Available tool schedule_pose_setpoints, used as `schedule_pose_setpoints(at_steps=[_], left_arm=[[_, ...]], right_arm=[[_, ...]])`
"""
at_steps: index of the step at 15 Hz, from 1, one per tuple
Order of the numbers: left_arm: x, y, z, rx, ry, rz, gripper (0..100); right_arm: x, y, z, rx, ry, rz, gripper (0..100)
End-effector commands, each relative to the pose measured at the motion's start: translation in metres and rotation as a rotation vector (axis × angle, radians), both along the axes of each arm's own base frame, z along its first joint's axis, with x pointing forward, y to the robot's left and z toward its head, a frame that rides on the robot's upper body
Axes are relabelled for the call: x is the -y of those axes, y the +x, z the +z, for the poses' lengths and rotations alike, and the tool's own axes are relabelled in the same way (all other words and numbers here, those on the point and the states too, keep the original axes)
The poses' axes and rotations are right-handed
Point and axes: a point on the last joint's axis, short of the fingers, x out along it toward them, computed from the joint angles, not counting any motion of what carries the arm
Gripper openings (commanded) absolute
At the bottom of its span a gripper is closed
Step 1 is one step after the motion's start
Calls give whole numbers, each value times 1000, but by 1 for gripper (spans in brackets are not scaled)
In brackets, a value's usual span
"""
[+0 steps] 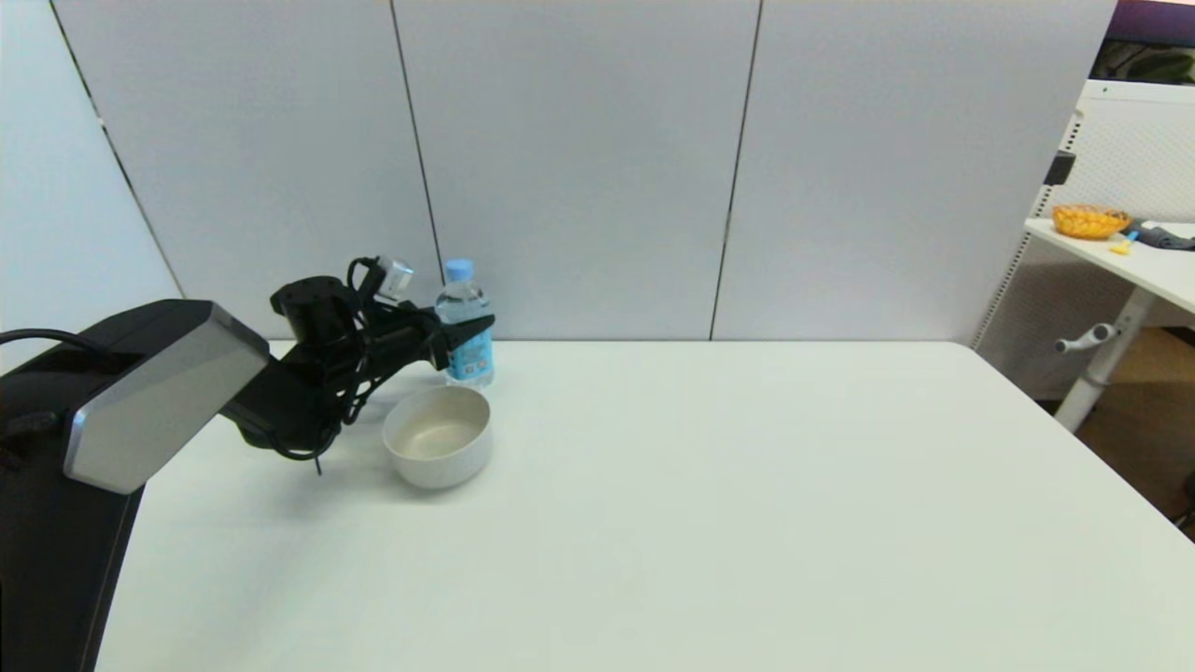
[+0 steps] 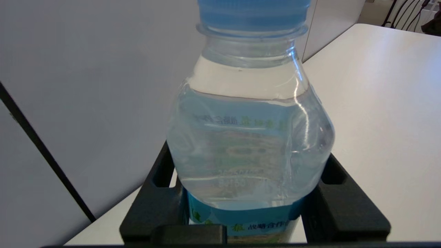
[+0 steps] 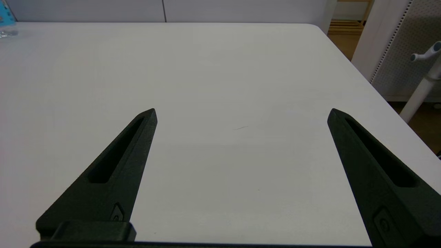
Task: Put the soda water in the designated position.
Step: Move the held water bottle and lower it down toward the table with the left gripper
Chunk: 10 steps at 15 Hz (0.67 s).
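From the head camera, I am watching the left end effector (image 1: 464, 338) reaching in from the side toward the soda water (image 1: 465, 327), which is standing upright at the far edge of the counter (image 1: 709, 504), close to the back panels. The beige bowl (image 1: 438, 436) is sitting just in front of the bottle, so coming in level and above the bowl's rim looks like the way to avoid knocking it.

In the left wrist camera, I am seeing both fingers (image 2: 155, 203) bracketing the bottle at its label band, clamped on it or very nearly so; gripping around the middle of the body should be keeping it from tipping.

In the right wrist camera, the right end effector (image 3: 241, 117) is hanging parked with its fingers spread wide apart over bare counter, holding nothing.
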Motion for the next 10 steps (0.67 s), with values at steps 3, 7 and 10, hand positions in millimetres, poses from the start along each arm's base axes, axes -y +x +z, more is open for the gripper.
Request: schedule_pose_setpoints(at_steps=[3, 7, 10], left_arm=[[0, 1, -2, 8, -1, -2, 0], [0, 1, 0, 13, -1, -2, 0], [0, 1, 1, 20, -2, -4, 0]], right_arm=[[0, 0, 0, 0, 0, 1, 100], [0, 0, 0, -1, 0, 1, 100], [0, 0, 0, 0, 0, 1, 100]])
